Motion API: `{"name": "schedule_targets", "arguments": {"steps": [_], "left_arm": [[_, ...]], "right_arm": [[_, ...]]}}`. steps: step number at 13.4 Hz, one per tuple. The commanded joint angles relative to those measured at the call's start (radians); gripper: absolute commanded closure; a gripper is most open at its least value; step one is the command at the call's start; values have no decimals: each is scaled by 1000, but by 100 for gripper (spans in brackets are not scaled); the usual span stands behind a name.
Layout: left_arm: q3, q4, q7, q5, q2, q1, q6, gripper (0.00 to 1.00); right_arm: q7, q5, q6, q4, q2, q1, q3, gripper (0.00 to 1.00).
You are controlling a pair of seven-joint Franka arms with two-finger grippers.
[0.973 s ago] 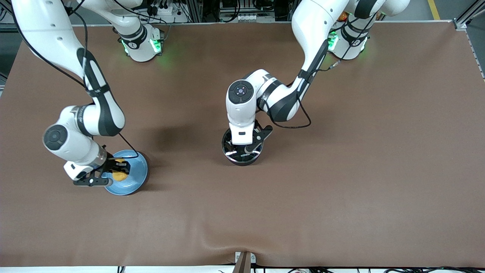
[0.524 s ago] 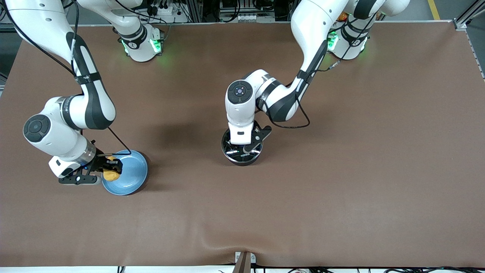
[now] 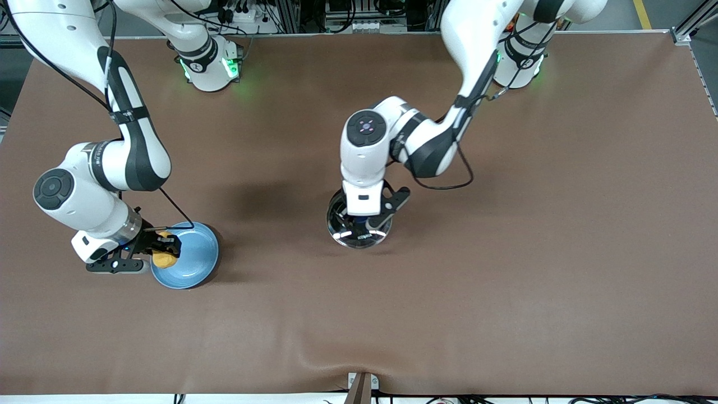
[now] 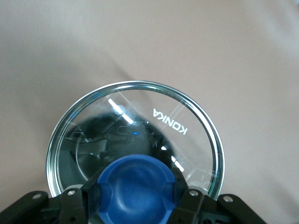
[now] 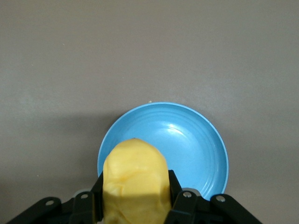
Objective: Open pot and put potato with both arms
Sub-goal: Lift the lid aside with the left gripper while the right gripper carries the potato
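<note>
My left gripper [image 3: 362,220] is shut on the blue knob [image 4: 134,184] of the clear glass lid [image 3: 359,237]. It holds the lid just over the black pot [image 4: 100,140], which shows dark through the glass. The pot's blue handle is hidden under the arm. My right gripper [image 3: 164,252] is shut on the yellow-orange potato [image 3: 164,260]. It holds the potato a little above the rim of the light-blue plate [image 3: 196,261], on the side toward the right arm's end of the table. In the right wrist view the potato [image 5: 134,182] fills the jaws above the plate [image 5: 196,144].
The brown table mat [image 3: 505,252] has a slight ripple near the front edge. The pot stands near the table's middle, the plate toward the right arm's end. A small bracket [image 3: 362,384] sits at the table edge nearest the front camera.
My right gripper lifted the potato, then held still. My left arm shifted slightly and raised the lid.
</note>
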Motion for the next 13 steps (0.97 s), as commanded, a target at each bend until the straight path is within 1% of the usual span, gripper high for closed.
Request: {"name": "schedule_targets", "arguments": {"steps": [1,2,3,5,7,9,10,11,13], "left_arm": [[-3,-54,81,-6,-135,75,-94,100],[-6,-68,119,-8,-165,106,-112,100],[-7,-102,163,-12,-198,137,-117,100],[-8,-180,260,-15,-272,206,-117,100],[-11,-261,402,-23,-339,288,-117,100],[-11,-312,540,-73,-373,365,-122,100],[-11,-332,603,-87,-381,411,-135,100],[-11,-347,665,-98,-381,437,-138,100],[-11,-401,783,-100,-380,508,-137,100]], "right_arm": [[71,7,-27,-10,-51,34,9,87],[132,7,-42,-3,-57,61,9,88],[200,7,-47,6,-57,101,8,88],[356,4,-49,27,-52,184,8,88],[532,-10,-50,58,-43,284,6,88],[683,-13,-52,96,-17,371,3,88],[744,-31,-52,119,-3,413,1,88],[797,-83,-52,138,13,456,1,88],[928,-231,-105,214,70,541,3,88]]}}
